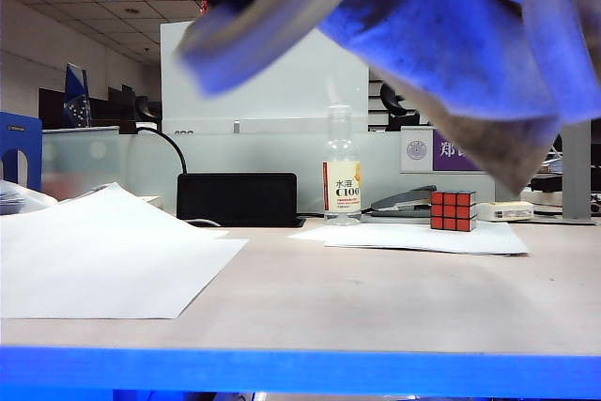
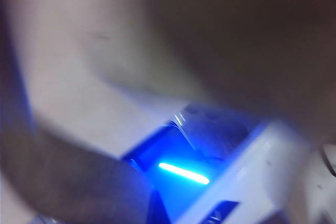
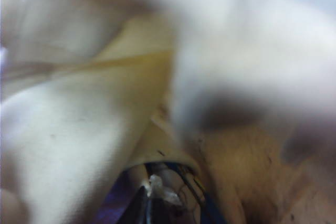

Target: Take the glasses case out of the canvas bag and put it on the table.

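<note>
The glasses case is not visible in any view; I judge that it is probably inside the canvas bag point(image 1: 451, 35), but the blurred pictures do not confirm this. The bag hangs in the air above the right half of the worktop point(image 1: 310, 307), well clear of its surface, and it looks bluish in the exterior view because of the light. One strap point(image 1: 272, 16) loops out to the left, towards a dark shape at the top that may be the left arm.

The left tool is closed. Its wrist view shows only smeared cloth and a blue glow, so I cannot tell if it pinches the strap or the fabric. The right tool point(image 3: 157, 203) is also closed, with cream cloth bunched all around its tip; it seems to be clamped on the bag fabric, though the fingers themselves are hard to see.

On the worktop, a white paper sheet point(image 1: 103, 251) lies at the left edge, a second sheet point(image 1: 423, 237) lies towards the back right, and the puzzle cube point(image 1: 454, 210) sits on it. A clear bottle point(image 1: 341, 171) stands near the back edge at the middle.

The risk is that the bag is high and in fast motion. If the opening tips down, the case could fall out by itself, hit the bottle or the cube, or roll over the blue front edge point(image 1: 300, 375). A weak pinch on thin cloth could also slip, and the whole bag would drop.
</note>
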Controlling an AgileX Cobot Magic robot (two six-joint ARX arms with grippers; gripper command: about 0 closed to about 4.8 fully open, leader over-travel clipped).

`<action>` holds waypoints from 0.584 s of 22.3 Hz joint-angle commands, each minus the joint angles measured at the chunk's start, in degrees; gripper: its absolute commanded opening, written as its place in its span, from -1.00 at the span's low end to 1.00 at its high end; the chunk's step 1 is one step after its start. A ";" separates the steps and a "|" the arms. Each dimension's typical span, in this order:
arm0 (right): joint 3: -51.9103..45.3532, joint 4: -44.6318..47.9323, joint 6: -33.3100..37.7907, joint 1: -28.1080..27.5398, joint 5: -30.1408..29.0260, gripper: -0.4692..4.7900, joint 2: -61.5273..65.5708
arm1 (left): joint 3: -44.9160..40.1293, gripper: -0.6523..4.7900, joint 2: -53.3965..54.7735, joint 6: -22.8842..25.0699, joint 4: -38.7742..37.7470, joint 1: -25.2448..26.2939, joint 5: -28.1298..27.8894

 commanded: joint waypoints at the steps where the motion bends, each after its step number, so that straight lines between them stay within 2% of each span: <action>1: 0.52 5.49 -3.63 0.02 11.10 -0.86 -0.09 | 0.13 -0.76 -0.81 -6.56 -0.11 -6.80 -0.76; 3: 0.46 5.44 -5.70 0.00 15.15 -0.86 0.04 | 0.13 -0.76 -2.25 -7.69 -0.87 -11.52 -1.95; 6: 0.48 5.88 -7.58 -1.14 18.12 -0.86 0.24 | 0.13 -0.76 -5.29 -9.90 -3.41 -14.97 -4.46; 8: 0.66 6.99 -4.68 -3.41 13.49 -0.86 -0.61 | 0.13 -0.76 -9.07 -10.34 -7.74 -15.61 -8.94; 9: 0.66 9.35 -1.86 -3.78 8.98 -0.86 -1.44 | 0.13 -0.76 -12.02 -10.40 -11.91 -15.56 -14.27; 13: 0.72 13.07 -0.31 -3.78 4.09 -0.85 -2.01 | 0.13 -0.77 -22.84 -13.27 -19.32 -13.03 -22.38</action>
